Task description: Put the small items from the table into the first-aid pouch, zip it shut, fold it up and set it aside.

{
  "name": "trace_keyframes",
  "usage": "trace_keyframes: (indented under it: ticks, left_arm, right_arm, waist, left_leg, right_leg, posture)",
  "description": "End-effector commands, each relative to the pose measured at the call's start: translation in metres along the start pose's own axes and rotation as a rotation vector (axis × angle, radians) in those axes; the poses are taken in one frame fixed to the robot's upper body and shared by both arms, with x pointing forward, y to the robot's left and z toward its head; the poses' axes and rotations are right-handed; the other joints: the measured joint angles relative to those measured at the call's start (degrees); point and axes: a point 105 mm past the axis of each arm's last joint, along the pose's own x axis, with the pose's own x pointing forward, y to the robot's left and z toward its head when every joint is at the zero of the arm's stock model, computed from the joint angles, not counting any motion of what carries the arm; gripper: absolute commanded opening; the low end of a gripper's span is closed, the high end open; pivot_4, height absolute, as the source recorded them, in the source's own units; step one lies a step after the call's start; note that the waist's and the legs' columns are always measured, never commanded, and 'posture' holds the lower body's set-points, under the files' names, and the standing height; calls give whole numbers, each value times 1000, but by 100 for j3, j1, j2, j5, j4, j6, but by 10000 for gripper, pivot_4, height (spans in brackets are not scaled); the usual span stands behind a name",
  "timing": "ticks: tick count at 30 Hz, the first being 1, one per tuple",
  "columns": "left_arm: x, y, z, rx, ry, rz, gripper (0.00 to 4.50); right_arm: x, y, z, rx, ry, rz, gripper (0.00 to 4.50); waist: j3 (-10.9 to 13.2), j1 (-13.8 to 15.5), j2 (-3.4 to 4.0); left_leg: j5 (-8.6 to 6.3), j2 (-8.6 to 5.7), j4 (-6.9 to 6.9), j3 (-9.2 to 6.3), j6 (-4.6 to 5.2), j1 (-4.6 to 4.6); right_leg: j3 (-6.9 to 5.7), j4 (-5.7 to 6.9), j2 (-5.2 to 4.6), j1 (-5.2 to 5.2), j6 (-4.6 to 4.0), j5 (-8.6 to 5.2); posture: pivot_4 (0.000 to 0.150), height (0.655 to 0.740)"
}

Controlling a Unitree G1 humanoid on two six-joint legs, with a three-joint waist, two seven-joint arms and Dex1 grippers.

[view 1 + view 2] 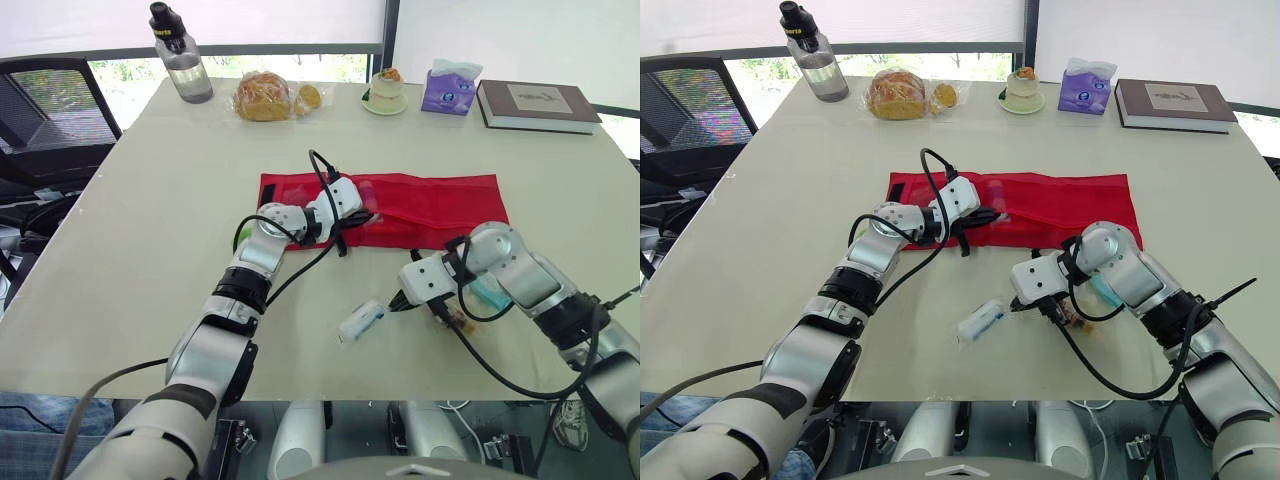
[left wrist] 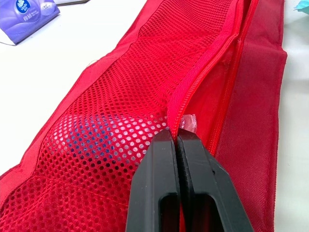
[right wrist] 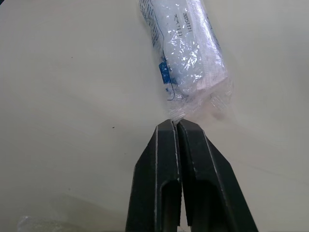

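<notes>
The red first-aid pouch point(image 1: 430, 208) lies unfolded flat across the middle of the table point(image 1: 140, 220). Its mesh pocket point(image 2: 120, 87) is unzipped, with something bluish already behind the mesh. The left gripper point(image 2: 175, 136) is clamped on the pocket's lip right at the zipper point(image 2: 203, 82), toward the pouch's left part, fingers pressed together on the fabric. Near of the pouch and a little right of centre, a small wrapped packet point(image 3: 186, 58) lies on the bare table. The right gripper point(image 3: 175, 124) has its fingers closed on the crimped end of the plastic wrapper, a hold on film only, not on the roll inside. The step in hand looks like carrying this packet to the pocket. With so thin a pinch, I would lift slowly and let the packet hang below the fingers, avoiding swings that could pull it free. The left gripper should raise the lip up and away so the mouth gapes, and the packet should go in end first, well past the zipper teeth, before release. A teal item point(image 1: 492, 293) lies just beside the right forearm, apparently not yet packed. A bottle point(image 1: 185, 60), a tissue pack point(image 1: 448, 90) and a book point(image 1: 537, 103) stand along the far edge, well apart from the work.
</notes>
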Motion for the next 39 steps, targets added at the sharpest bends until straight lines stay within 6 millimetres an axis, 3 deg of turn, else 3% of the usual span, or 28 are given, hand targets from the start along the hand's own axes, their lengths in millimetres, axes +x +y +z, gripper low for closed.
trace_keyframes:
  ticks: [1, 5, 11, 15, 25, 29, 35, 36, 39]
  left_arm:
    - [0, 3, 13, 34, -36, 3, 0]
    - [0, 3, 14, 36, -36, -2, 0]
    - [2, 3, 14, 37, -38, -1, 0]
    - [3, 2, 14, 37, -40, -4, 0]
    - [2, 3, 15, 40, -41, 5, 0]
    - [1, 4, 15, 41, -41, 11, 0]
    - [2, 2, 13, 34, -42, 12, 0]
    - [2, 2, 13, 34, -42, 11, 0]
    - [2, 3, 14, 33, -41, 10, 0]
  right_arm:
    - [-12, -1, -4, 28, 14, -46, 2572]
    - [-20, 2, 0, 60, 9, -43, 14614]
    - [-26, 4, 24, 16, -50, -19, 42859]
    - [-8, 4, 36, -37, -75, 11, 43996]
    - [6, -14, 34, -106, -22, 39, 43996]
    - [7, -14, 31, -103, -17, 52, 32041]
    - [6, -12, 30, -59, -42, 40, 3109]
    - [5, -13, 31, -51, -49, 34, 319]
    - [0, -12, 33, -9, -83, 0, 319]
  waist:
    - [0, 1, 0]
    - [0, 13, 0]
    - [0, 1, 0]
    - [0, 1, 0]
    - [0, 8, 0]
    - [1, 4, 1]
    - [1, 2, 1]
    - [1, 3, 1]
    - [1, 4, 1]
  left_leg:
    - [0, 0, 0, 0, 0, 0]
    - [0, -1, 1, 1, 0, -2]
    - [0, -1, -1, -1, 0, -2]
    - [0, -1, 0, -1, 0, -2]
    - [0, -1, 0, 0, 0, -2]
    - [0, -1, 0, 0, 0, -3]
    - [0, -1, 0, -1, 0, -3]
    - [0, -1, 0, -1, 0, -3]
    - [0, -1, 0, 0, 0, -3]
  right_leg:
    - [0, 0, 0, 0, 0, 0]
    - [0, -1, -1, 0, 0, 0]
    - [0, -1, -1, -1, 0, 0]
    - [0, -2, -1, -1, 0, 0]
    - [-1, -2, -1, -1, 0, 0]
    - [-1, -3, -1, -1, 0, 0]
    - [-2, -1, -1, -1, 0, 0]
    - [-1, -1, -1, -1, 0, 0]
    - [-1, -1, -1, -1, 0, 0]
  posture:
    - [1500, 7400]
    - [1500, 7400]
    - [1500, 7400]
    - [1500, 7400]
    - [1500, 7400]
    - [1500, 7400]
    - [1500, 7400]
    - [1500, 7400]
    - [1500, 7400]
